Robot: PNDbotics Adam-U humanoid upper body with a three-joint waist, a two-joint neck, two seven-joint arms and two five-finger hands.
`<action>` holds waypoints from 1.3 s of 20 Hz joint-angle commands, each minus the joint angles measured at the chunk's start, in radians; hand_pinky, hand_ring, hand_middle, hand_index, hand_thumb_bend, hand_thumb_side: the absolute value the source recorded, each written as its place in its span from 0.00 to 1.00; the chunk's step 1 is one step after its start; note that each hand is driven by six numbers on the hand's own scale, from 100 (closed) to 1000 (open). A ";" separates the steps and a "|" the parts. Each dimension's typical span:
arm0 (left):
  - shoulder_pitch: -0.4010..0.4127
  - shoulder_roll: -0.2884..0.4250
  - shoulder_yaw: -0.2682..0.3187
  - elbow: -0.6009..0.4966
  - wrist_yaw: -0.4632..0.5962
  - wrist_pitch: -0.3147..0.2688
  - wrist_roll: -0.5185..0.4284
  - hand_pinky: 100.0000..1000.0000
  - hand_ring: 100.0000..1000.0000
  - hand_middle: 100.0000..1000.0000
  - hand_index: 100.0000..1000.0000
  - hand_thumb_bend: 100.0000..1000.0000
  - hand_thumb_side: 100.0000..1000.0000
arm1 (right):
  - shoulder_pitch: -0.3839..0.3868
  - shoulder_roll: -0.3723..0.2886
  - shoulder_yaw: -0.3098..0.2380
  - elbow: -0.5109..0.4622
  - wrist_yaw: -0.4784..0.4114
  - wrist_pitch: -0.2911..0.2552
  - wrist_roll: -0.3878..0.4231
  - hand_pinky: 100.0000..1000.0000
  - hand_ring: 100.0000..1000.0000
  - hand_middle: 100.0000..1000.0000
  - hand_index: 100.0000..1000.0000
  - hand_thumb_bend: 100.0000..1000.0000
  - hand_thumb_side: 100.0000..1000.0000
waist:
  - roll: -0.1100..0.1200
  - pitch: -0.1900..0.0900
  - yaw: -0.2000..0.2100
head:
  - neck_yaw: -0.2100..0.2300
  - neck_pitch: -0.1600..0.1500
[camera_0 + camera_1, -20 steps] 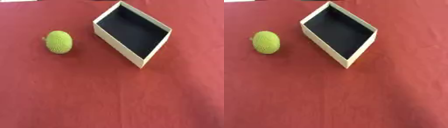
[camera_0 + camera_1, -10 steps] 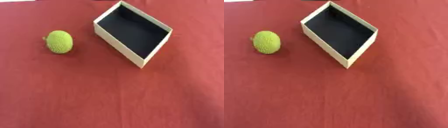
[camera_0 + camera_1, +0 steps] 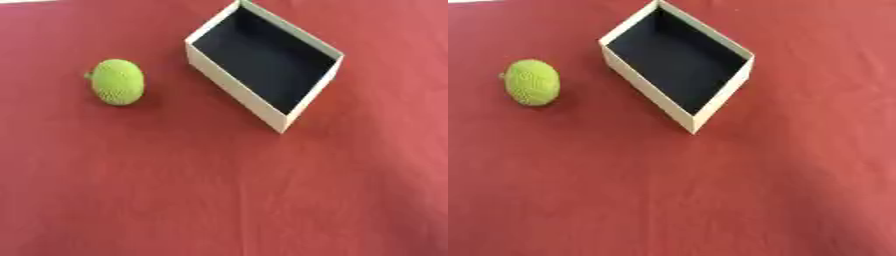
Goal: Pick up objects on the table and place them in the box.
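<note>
Just a cream box (image 3: 234,90) with a dark bare interior, green textured ball (image 3: 117,82) left of it, no fingers visible.

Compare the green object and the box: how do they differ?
The green object is rounded, bumpy and yellow-green; the box is straight-sided, cream outside and black inside. The green object is clearly the smaller, and solid-looking, while the box is open-topped with nothing in it. The green object lies left of the box, apart from it. Both rest on the red cloth; no hand is in view.
</note>
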 commanded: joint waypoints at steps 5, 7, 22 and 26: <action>-0.001 0.225 -0.091 0.155 -0.075 -0.118 -0.009 0.74 0.67 0.69 0.87 0.01 0.73 | -0.011 -0.031 0.002 -0.018 -0.005 -0.002 0.009 0.77 0.74 0.54 0.73 0.00 0.55 | 0.005 -0.025 -0.006 | -0.004 -0.003; 0.005 0.256 -0.116 0.160 -0.107 -0.118 0.012 0.75 0.67 0.69 0.87 0.02 0.72 | -0.012 -0.032 0.003 -0.018 -0.006 -0.002 0.010 0.77 0.74 0.54 0.73 0.00 0.55 | 0.005 -0.024 -0.008 | -0.005 -0.004; -0.089 0.342 -0.293 0.210 -0.391 -0.118 0.080 0.79 0.74 0.76 0.91 0.08 0.73 | -0.020 -0.032 0.013 -0.018 -0.016 -0.003 0.022 0.77 0.74 0.54 0.73 0.00 0.55 | 0.004 -0.030 -0.018 | -0.006 -0.007; -0.105 0.416 -0.373 0.234 -0.458 -0.118 0.144 0.79 0.75 0.78 0.92 0.09 0.74 | -0.021 -0.035 0.016 -0.018 -0.018 -0.004 0.026 0.77 0.74 0.54 0.73 0.00 0.55 | 0.010 -0.034 -0.019 | -0.012 -0.004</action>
